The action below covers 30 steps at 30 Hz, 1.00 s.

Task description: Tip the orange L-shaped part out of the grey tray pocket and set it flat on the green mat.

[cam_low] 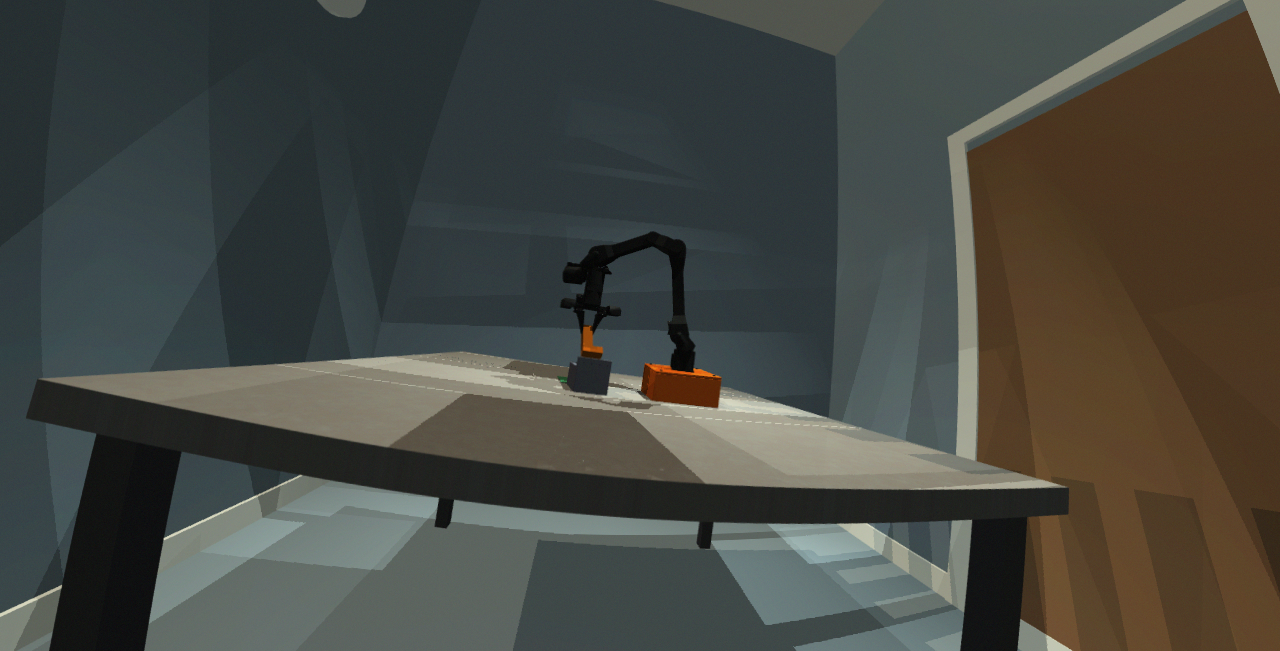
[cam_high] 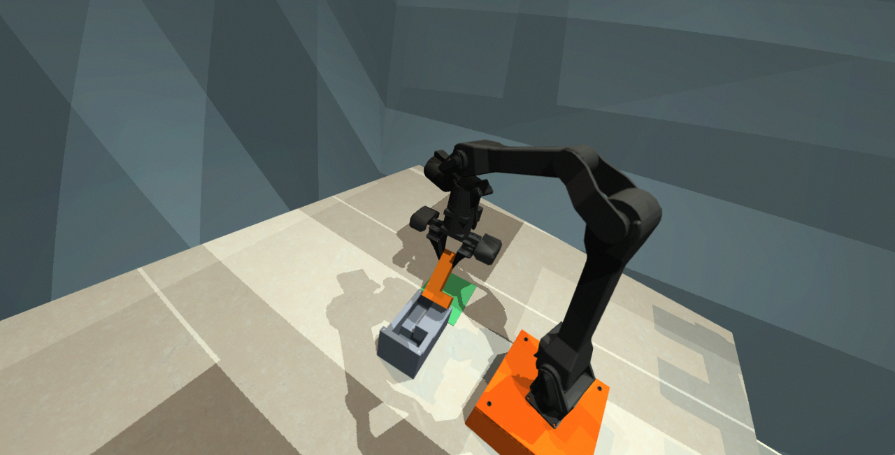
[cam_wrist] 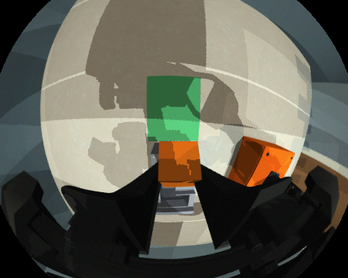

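Arm arched, gripper (cam_high: 452, 253) pointing down, clamping the orange part (cam_high: 440, 282), hanging above the tray (cam_high: 412, 332); mat (cam_high: 461, 295) at two o'clock.

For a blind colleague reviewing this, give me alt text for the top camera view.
A black robot arm's gripper pinches one end of an orange L-shaped part, hanging above a grey tray and a green mat. The arm stands on an orange base.

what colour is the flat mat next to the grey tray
Green; the flat green mat shows best in the wrist view, beyond the grey tray.
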Each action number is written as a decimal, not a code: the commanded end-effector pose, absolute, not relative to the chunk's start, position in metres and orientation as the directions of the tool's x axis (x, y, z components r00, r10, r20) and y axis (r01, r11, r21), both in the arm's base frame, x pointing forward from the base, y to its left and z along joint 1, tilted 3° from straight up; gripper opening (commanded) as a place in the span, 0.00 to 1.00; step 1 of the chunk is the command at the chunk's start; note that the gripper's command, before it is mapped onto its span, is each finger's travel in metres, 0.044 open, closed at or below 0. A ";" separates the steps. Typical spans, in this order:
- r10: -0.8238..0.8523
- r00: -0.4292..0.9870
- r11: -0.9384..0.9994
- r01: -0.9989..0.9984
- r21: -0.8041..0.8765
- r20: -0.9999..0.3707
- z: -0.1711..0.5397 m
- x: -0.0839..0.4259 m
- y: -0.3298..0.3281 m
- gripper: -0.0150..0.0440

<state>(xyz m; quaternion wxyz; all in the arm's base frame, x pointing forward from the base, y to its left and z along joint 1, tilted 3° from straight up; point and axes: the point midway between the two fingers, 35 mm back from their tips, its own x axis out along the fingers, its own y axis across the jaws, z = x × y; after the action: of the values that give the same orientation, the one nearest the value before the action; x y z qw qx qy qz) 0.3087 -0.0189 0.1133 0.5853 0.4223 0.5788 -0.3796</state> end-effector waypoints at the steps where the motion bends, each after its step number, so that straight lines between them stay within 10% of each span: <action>1: 0.045 0.048 0.359 0.931 0.061 -0.998 0.115 0.315 -0.037 0.25; 30: 0.040 0.050 0.359 0.931 0.061 -0.998 0.101 0.332 -0.089 0.25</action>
<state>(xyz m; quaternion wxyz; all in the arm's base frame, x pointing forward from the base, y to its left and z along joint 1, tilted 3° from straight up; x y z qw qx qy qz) 0.3324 -0.0895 0.1066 0.5893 0.4223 0.5746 -0.3798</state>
